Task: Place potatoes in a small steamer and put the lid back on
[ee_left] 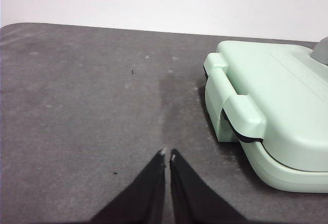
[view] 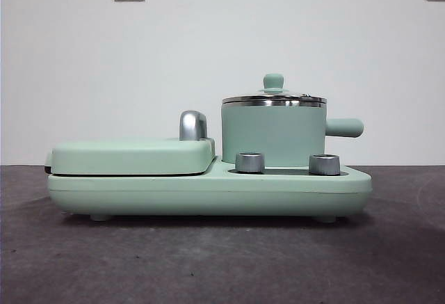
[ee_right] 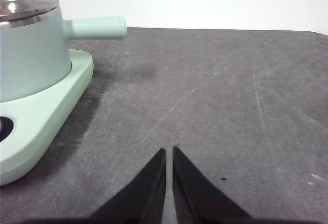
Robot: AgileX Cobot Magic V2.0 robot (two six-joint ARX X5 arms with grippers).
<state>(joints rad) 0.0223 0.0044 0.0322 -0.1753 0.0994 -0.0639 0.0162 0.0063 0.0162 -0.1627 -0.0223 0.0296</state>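
The small steamer point(view: 273, 135) is a mint-green pot with a steel rim and a side handle, standing on the right half of the green cooker base point(view: 208, 189). The lid point(view: 274, 97) with its green knob sits on the pot. The steamer also shows in the right wrist view point(ee_right: 31, 60) with the lid point(ee_right: 23, 6) on it. The potato is out of view. My left gripper point(ee_left: 167, 155) is shut and empty above the table, beside the griddle end. My right gripper point(ee_right: 169, 151) is shut and empty above the table, beside the steamer end.
A flat green griddle point(view: 132, 156) with a chrome handle point(view: 192, 124) covers the base's left half and shows in the left wrist view point(ee_left: 277, 111). Two steel knobs point(view: 250, 162) point(view: 324, 164) stand at the base's front. The dark grey table point(view: 222, 262) extends around it.
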